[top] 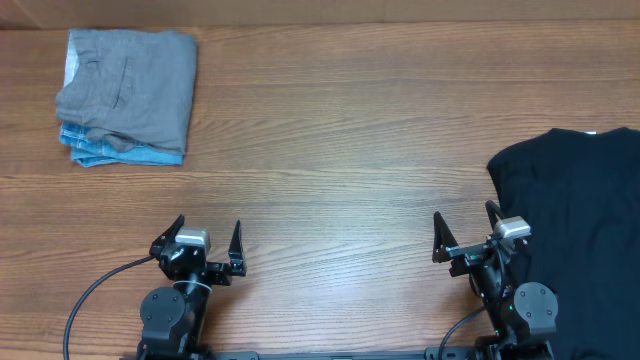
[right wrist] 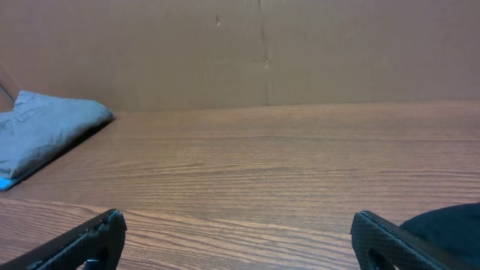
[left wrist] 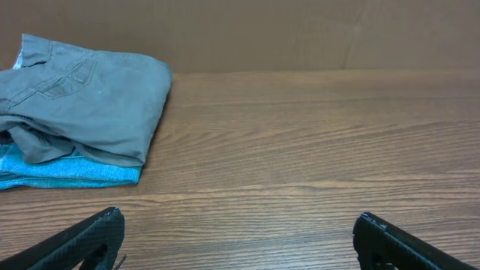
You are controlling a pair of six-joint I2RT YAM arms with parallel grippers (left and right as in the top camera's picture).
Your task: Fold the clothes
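The grey clothes (top: 130,85) lie folded at the table's far left, on top of folded light-blue jeans (top: 115,152). They also show in the left wrist view (left wrist: 82,97) and, small, in the right wrist view (right wrist: 41,131). My left gripper (top: 208,238) is open and empty near the front edge, well short of the pile; it shows in its wrist view (left wrist: 236,236). My right gripper (top: 466,228) is open and empty near the front right; it shows in its wrist view (right wrist: 236,236).
A black garment (top: 580,230) lies spread at the right edge, just beside my right gripper, and shows in the right wrist view (right wrist: 446,221). A brown cardboard wall (right wrist: 262,52) backs the wooden table (top: 330,170).
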